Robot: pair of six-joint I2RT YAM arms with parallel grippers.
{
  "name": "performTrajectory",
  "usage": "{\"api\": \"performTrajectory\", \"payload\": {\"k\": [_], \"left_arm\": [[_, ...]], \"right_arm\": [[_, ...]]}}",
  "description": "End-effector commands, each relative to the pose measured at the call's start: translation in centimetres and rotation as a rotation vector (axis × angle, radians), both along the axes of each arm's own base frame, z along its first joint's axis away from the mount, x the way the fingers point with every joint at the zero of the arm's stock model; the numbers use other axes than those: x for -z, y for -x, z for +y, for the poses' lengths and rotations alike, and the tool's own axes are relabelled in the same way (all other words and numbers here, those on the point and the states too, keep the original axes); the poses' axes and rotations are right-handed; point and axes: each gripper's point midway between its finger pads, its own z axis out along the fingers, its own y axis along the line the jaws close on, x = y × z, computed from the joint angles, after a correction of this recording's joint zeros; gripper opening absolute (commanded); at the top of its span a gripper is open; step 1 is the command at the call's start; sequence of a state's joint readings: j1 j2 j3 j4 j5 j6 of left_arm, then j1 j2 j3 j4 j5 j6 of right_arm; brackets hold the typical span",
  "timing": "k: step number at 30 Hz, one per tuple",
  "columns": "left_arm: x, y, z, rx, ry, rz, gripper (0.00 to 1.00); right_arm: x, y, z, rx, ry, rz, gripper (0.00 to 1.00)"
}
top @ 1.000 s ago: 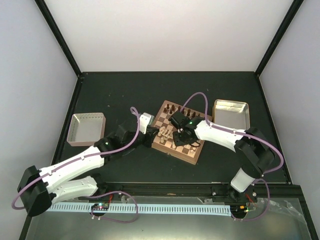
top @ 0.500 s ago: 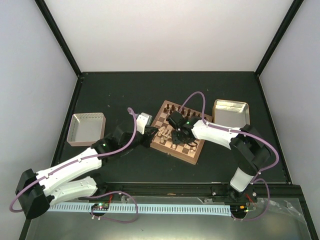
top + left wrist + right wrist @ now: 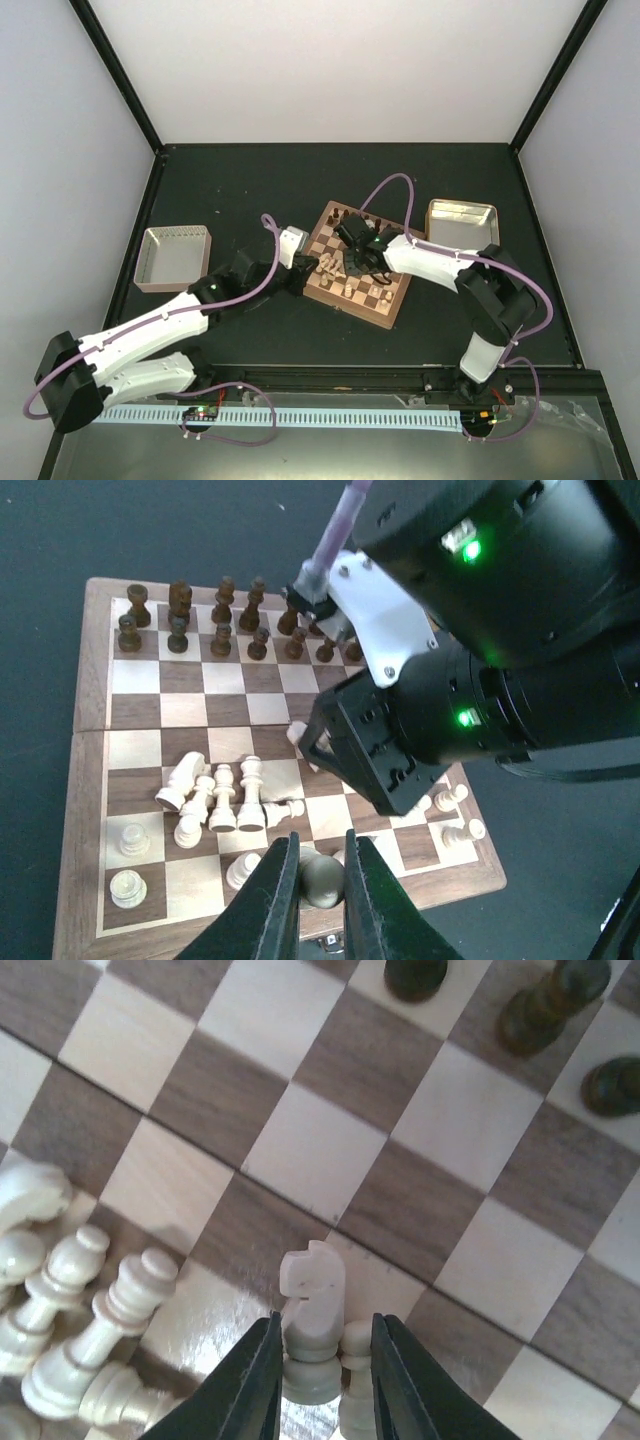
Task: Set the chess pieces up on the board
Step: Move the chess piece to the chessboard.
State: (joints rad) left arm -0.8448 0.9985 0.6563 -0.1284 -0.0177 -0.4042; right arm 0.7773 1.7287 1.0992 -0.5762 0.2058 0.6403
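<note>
Over the board's (image 3: 75,780) middle squares the right gripper (image 3: 325,1320) has edged toward the dark side, open around a cream knight (image 3: 312,1290) lying on the board that now needs its back-rank square; the left gripper (image 3: 320,838) narrowly brackets a cream piece (image 3: 320,880), grip unclear

The right arm (image 3: 500,630) hides much of the board (image 3: 182,710) (its right half).

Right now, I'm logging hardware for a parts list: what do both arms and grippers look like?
Left arm and right arm: white shells, black joints, a looping lilac cable each. Left gripper and right gripper: slim black fingers. Green lights glow near the right gripper.
</note>
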Motion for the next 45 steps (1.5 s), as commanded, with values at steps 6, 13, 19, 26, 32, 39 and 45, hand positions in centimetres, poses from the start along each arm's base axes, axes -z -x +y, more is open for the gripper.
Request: {"api": "performTrajectory", "payload": {"k": [6,13,19,26,32,39,45], "left_arm": [[-2.0,-0.8,-2.4,0.044,0.029,0.024,0.04],[-1.5,-1.0,-4.4,0.1,0.019,0.078,0.04],[-0.3,-1.1,-6.8,0.164,-0.008,0.122,0.05],[2.8,-1.0,-9.9,0.172,-0.181,0.127,0.05],[5.8,-0.2,-11.4,0.196,-0.288,0.131,0.05],[8.6,0.1,-12.7,0.216,-0.378,0.152,0.05],[9.6,-0.5,-13.4,0.201,-0.412,0.159,0.06]], "right_arm": [[-1.1,-2.4,1.6,-0.077,-0.11,-0.067,0.36],[-4.6,-2.4,0.4,-0.029,-0.265,-0.139,0.46],[-7.0,-2.2,-3.0,0.08,-0.384,-0.213,0.49],[-7.6,-1.1,-8.7,0.242,-0.425,-0.292,0.52],[-7.3,-0.4,-10.9,0.289,-0.419,-0.308,0.53],[-6.9,-0.1,-11.4,0.293,-0.411,-0.304,0.53],[-6.9,-0.2,-11.4,0.294,-0.413,-0.306,0.53]]}}
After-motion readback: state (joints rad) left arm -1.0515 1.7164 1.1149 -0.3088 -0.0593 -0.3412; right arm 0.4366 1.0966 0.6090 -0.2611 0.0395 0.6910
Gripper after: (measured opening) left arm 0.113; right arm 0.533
